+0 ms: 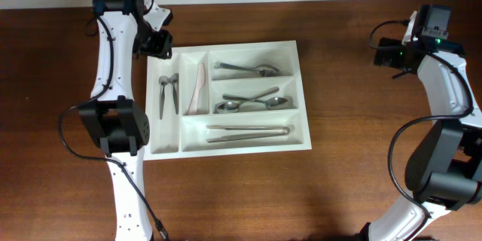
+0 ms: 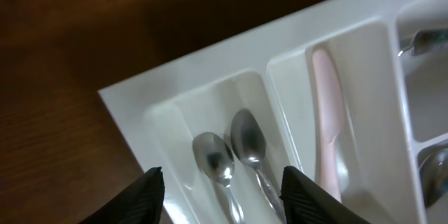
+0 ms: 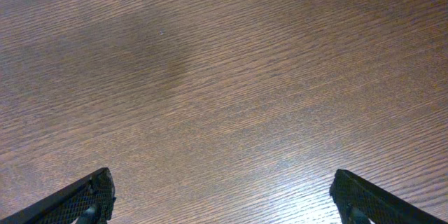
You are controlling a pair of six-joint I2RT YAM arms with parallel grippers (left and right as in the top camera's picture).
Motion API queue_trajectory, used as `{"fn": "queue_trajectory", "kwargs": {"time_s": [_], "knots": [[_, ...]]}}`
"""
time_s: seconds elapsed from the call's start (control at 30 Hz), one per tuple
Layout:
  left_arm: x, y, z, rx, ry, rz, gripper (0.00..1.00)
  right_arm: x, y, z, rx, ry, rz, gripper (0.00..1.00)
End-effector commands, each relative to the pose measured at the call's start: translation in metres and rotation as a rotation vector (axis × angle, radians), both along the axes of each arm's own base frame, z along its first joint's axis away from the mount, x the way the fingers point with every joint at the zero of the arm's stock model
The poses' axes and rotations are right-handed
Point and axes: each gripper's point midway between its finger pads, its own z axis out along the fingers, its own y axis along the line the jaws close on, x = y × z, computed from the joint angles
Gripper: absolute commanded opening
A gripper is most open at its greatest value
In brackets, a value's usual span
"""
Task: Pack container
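Observation:
The white container point(image 1: 301, 90) lies mid-table with five compartments. Two small spoons point(image 1: 168, 93) lie in its far-left narrow slot, a pink utensil point(image 1: 199, 86) in the second slot. The wide compartments hold a spoon point(image 1: 248, 68), several spoons point(image 1: 252, 103) and metal tongs point(image 1: 247, 132). My left gripper point(image 1: 157, 38) is open and empty above the tray's back left corner; its wrist view shows the two spoons point(image 2: 234, 150) and the pink utensil point(image 2: 327, 119) below the open fingers point(image 2: 222, 196). My right gripper point(image 1: 388, 53) is open and empty over bare table point(image 3: 224, 91) at the far right.
The dark wooden table point(image 1: 354, 181) surrounds the tray. Both arm bases stand at the front, left point(image 1: 117, 132) and right point(image 1: 444, 166). No loose utensils show on the table.

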Motion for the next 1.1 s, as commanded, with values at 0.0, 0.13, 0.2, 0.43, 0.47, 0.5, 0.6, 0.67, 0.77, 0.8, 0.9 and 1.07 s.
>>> {"fn": "queue_trajectory", "kwargs": {"time_s": [0.0, 0.13, 0.2, 0.43, 0.47, 0.5, 0.6, 0.67, 0.77, 0.8, 0.9, 1.07], "knots": [[0.013, 0.015, 0.029, -0.015, -0.084, 0.097, 0.57, 0.003, -0.003, 0.005, -0.016, -0.009, -0.008, 0.99], [0.022, 0.043, 0.083, -0.036, -0.228, 0.210, 0.60, 0.003, -0.003, 0.005, -0.016, -0.009, -0.008, 0.99], [0.023, 0.056, 0.110, -0.042, -0.299, 0.249, 0.69, 0.003, -0.003, 0.005, -0.016, -0.009, -0.008, 0.99], [0.004, 0.084, 0.145, -0.033, -0.350, 0.301, 0.99, 0.003, -0.003, 0.005, -0.016, -0.009, -0.008, 0.99], [0.002, 0.084, 0.143, -0.032, -0.339, 0.303, 0.99, 0.003, -0.003, 0.005, -0.016, -0.009, -0.008, 0.99], [-0.001, 0.084, 0.142, -0.032, -0.327, 0.305, 0.99, 0.003, -0.003, 0.005, -0.016, -0.009, -0.008, 0.99], [-0.012, 0.081, 0.134, -0.036, -0.268, 0.305, 0.99, 0.003, -0.003, 0.005, -0.016, -0.009, -0.008, 0.99], [-0.012, 0.079, 0.133, -0.045, -0.265, 0.300, 0.99, 0.003, -0.003, 0.005, -0.016, -0.009, -0.008, 0.99], [-0.012, 0.079, 0.133, -0.044, -0.265, 0.300, 0.99, 0.003, -0.003, 0.005, -0.016, -0.009, -0.008, 0.99], [-0.012, 0.079, 0.133, -0.044, -0.265, 0.300, 0.99, 0.003, -0.003, 0.005, -0.016, -0.009, -0.008, 0.99], [-0.012, 0.079, 0.133, -0.043, -0.265, 0.300, 0.99, 0.003, -0.003, 0.005, -0.016, -0.009, -0.008, 0.99], [-0.012, 0.079, 0.133, -0.044, -0.265, 0.300, 0.99, 0.003, -0.003, 0.005, -0.016, -0.009, -0.008, 0.99]]}}
